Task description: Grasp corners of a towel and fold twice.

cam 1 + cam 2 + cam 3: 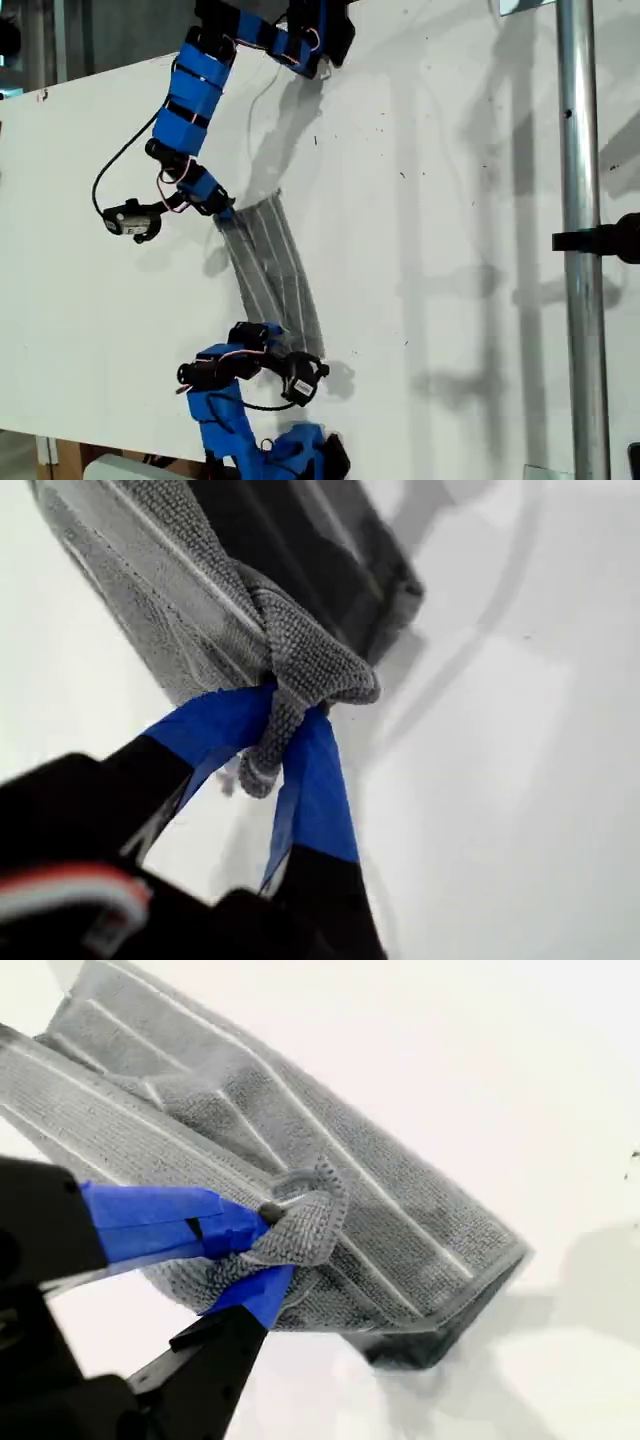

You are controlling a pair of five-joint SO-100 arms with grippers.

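The grey striped towel [270, 270] hangs as a narrow folded band above the white table [450, 250], stretched between two blue arms. One arm's gripper [225, 212] pinches its far end and the other arm's gripper [290, 350] its near end; which is first or second I cannot tell. In the first wrist view my first gripper [275, 745] is shut on a bunched corner [320, 670], and the towel [150, 580] hangs lifted over its shadow. My second gripper [275, 1250] is shut on another bunched corner [300, 1225] of the doubled-over towel [380, 1190].
A vertical metal pole [580, 240] with a black clamp [610, 240] stands at the exterior view's right. The table's front edge [60, 435] runs along the exterior view's lower left. A black cable [100, 185] loops beside the upper arm.
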